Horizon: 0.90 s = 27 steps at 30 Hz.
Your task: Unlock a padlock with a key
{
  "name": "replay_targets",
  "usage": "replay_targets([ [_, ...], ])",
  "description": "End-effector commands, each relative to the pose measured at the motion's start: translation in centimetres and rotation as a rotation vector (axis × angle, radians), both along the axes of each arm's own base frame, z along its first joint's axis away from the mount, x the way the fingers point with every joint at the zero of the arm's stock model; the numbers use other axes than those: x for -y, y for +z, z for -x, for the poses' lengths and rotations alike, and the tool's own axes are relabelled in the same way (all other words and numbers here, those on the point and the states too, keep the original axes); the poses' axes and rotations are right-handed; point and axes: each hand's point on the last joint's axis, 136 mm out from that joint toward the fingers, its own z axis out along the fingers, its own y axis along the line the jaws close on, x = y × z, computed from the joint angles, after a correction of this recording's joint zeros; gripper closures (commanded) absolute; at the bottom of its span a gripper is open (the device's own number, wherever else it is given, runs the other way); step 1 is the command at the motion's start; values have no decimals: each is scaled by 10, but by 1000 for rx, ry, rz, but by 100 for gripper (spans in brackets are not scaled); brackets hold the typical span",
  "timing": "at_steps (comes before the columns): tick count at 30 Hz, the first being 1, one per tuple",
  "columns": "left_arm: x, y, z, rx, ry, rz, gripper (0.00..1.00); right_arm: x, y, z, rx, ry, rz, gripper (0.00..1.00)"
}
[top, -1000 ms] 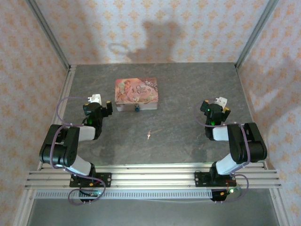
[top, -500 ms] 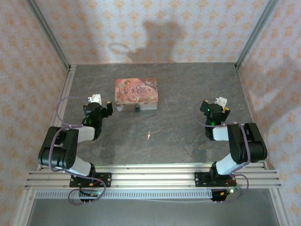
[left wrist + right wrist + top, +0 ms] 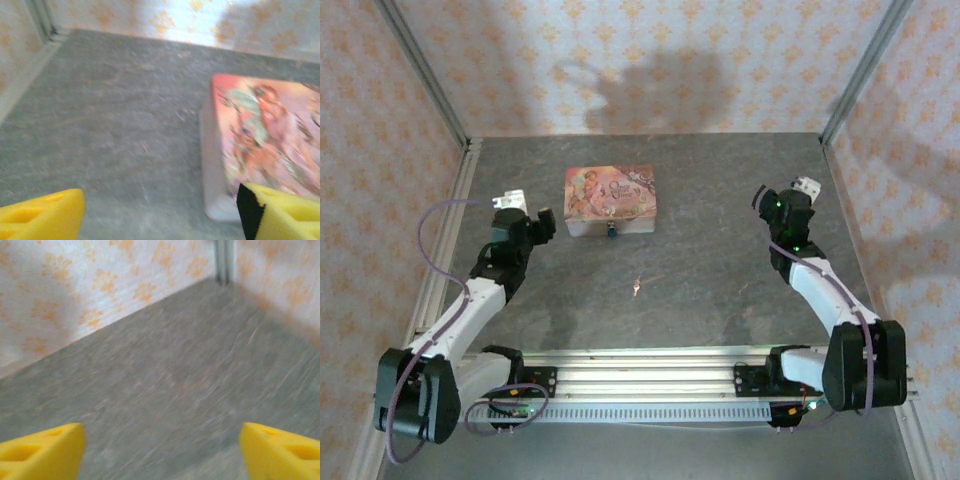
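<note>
The tiny blue padlock point(image 3: 610, 231) hangs at the front wall of the pink picture tin point(image 3: 610, 199). The small silvery key point(image 3: 636, 288) lies flat on the grey tabletop, a short way in front of the tin and apart from both arms. My left gripper point(image 3: 533, 224) hovers just left of the tin, open and empty; in the left wrist view its yellow fingertips point(image 3: 41, 216) frame bare table, with the tin point(image 3: 265, 135) at the right. My right gripper point(image 3: 773, 204) is far to the right, open and empty point(image 3: 160, 452), facing the back corner.
Patterned walls close in the grey table point(image 3: 720, 270) on three sides, with metal posts in the back corners point(image 3: 223, 260). An aluminium rail point(image 3: 640, 375) carrying both arm bases runs along the near edge.
Both arms have unfolded and stretched out from their tucked pose. The left gripper has mainly risen, the right gripper has risen and shifted slightly toward the back. Tin, padlock and key have not moved.
</note>
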Motion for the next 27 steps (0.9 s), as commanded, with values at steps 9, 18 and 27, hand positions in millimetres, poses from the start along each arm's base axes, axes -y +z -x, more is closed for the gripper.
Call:
replay_targets([
  [9,134,-74,63,-453,-298,130,38,-126,-112,46,-587,216,-320,43],
  [18,222,-106,78,-595,-472,53,45,-178,-141,68,-704,300,-317,43],
  [27,243,-112,79,-611,-494,18,59,-187,-139,77,-696,314,-348,44],
])
